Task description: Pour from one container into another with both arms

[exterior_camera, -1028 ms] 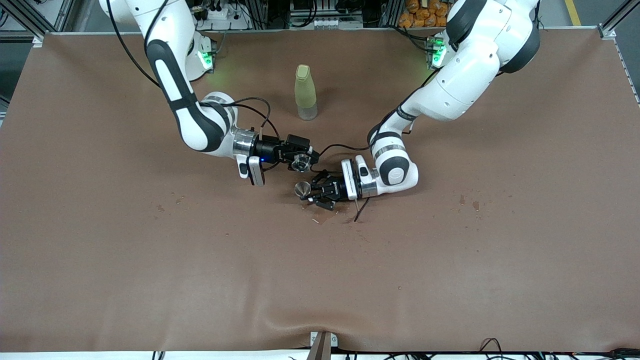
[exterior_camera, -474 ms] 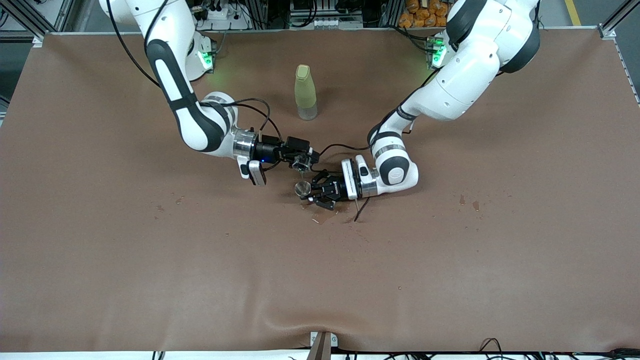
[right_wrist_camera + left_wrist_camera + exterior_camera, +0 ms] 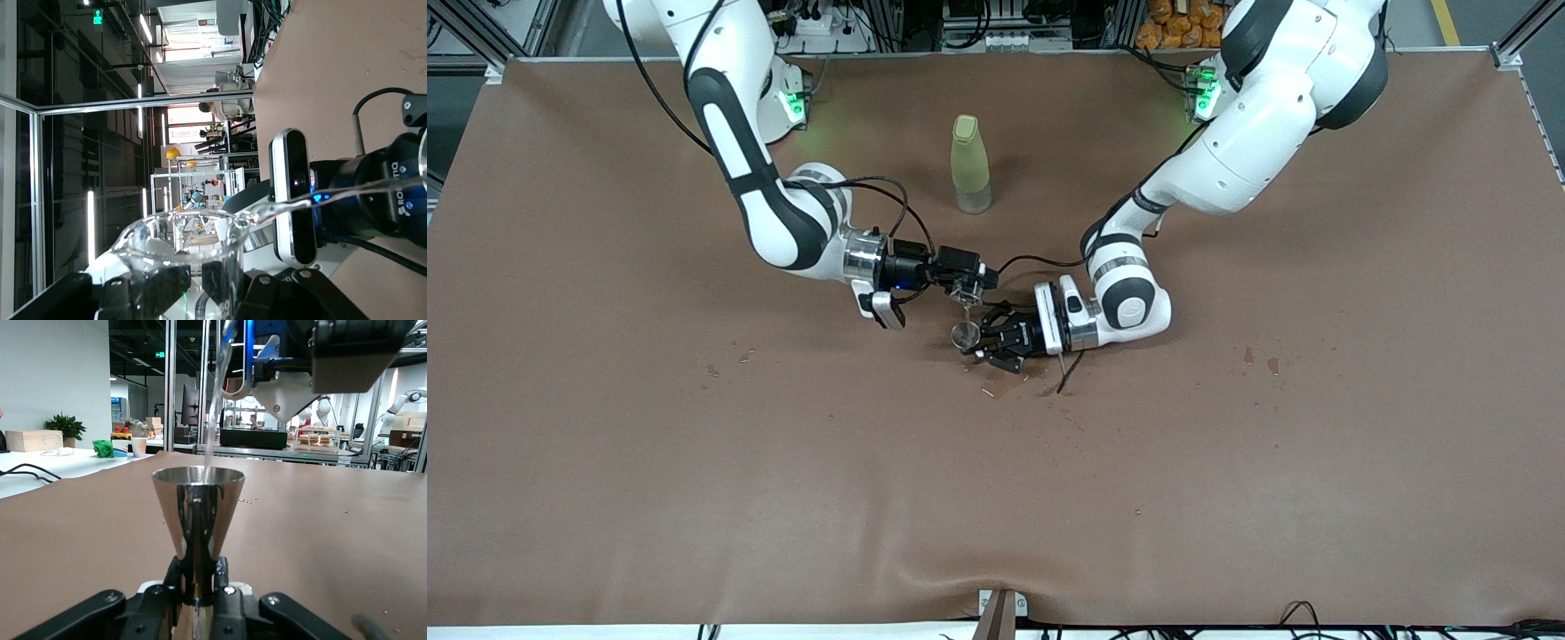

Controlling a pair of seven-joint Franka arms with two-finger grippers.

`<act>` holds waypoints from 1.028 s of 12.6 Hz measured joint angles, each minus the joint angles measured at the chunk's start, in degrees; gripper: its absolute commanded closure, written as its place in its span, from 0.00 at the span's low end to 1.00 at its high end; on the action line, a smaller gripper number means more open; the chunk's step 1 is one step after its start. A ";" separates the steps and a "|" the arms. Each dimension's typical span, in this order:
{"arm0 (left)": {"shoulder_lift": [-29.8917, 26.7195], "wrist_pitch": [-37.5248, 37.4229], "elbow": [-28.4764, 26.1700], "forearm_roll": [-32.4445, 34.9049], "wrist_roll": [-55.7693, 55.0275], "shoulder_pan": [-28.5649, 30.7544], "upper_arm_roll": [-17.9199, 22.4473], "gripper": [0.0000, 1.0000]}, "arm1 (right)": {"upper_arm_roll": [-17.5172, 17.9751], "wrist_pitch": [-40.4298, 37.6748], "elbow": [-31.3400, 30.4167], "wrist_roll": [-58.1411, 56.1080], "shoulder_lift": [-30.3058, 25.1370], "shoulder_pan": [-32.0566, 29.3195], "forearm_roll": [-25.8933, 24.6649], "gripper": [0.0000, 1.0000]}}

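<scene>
Pouring is under way: right gripper (image 3: pixel 967 286), fingers clamped on tilted glass beaker (image 3: pixel 183 257), sends a stream into metal cone cup (image 3: pixel 198 510), gripped upright by left gripper (image 3: pixel 980 341) just above mid-bench. Emptying remains.

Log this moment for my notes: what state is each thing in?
Glass beaker: tipped, pouring, held by the shut right gripper.
Water stream: falling into the cup.
Metal cup: upright, held by the shut left gripper.
Bottle: upright, capped, untouched.
</scene>
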 measured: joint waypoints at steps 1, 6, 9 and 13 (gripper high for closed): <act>-0.07 0.00 -0.18 0.00 0.00 0.00 0.00 1.00 | 0.07 0.02 0.00 0.92 0.03 0.00 0.00 1.00; -0.88 -0.09 -1.43 0.00 0.00 0.35 0.00 1.00 | 0.12 0.05 0.05 6.96 0.25 0.00 0.00 1.00; -1.31 -0.28 -2.22 0.00 0.00 0.92 0.00 1.00 | 0.11 0.07 0.18 9.61 0.41 0.00 0.03 1.00; -2.07 -0.30 -3.18 0.00 0.00 0.93 -0.18 1.00 | 0.05 0.12 0.99 14.42 0.71 -0.02 0.11 1.00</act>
